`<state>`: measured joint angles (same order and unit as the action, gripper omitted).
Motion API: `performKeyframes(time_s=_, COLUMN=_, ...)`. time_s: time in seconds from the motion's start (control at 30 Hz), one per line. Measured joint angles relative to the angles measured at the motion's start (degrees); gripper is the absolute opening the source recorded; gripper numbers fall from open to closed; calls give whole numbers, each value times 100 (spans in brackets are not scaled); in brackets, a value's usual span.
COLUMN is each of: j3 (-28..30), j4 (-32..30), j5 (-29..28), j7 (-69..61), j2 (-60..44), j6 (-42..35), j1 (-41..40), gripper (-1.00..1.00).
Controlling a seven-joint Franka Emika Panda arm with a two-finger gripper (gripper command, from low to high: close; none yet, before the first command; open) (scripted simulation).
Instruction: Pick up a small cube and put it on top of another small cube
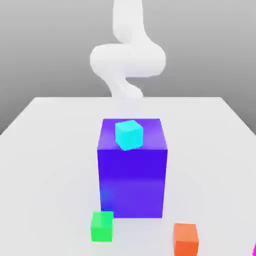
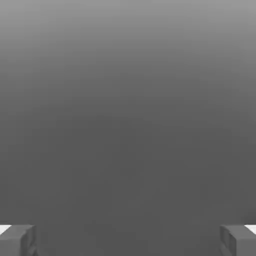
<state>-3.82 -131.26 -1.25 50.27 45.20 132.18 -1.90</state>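
A sliver of the small magenta cube (image 1: 254,251) shows at the table's front edge, at the exterior view's far right, cut off by the picture's border. A small orange cube (image 1: 186,239) and a small green cube (image 1: 102,226) rest on the table near the front. A cyan cube (image 1: 129,134) sits on top of the big blue-violet block (image 1: 132,175). My white arm (image 1: 127,57) rises behind the block, at the far side of the table. In the hand view my gripper (image 2: 128,241) is open, its fingertips (image 2: 17,240) wide apart with nothing between them, facing plain grey.
The white table (image 1: 45,150) stretches wide on both sides of the big block, which stands in the middle and is much taller than the small cubes.
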Motion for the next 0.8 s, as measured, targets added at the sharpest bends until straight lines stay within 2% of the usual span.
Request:
performKeyframes(time_s=0.4, j3=-1843, j4=260, j5=-640, j7=2150, j2=-618, j6=167, j1=-966, gripper=0)
performKeyframes(time_s=0.8, j3=-3730, j4=531, j5=-1455, j7=4371, j2=-1747, j6=279, j1=-2125, gripper=0)
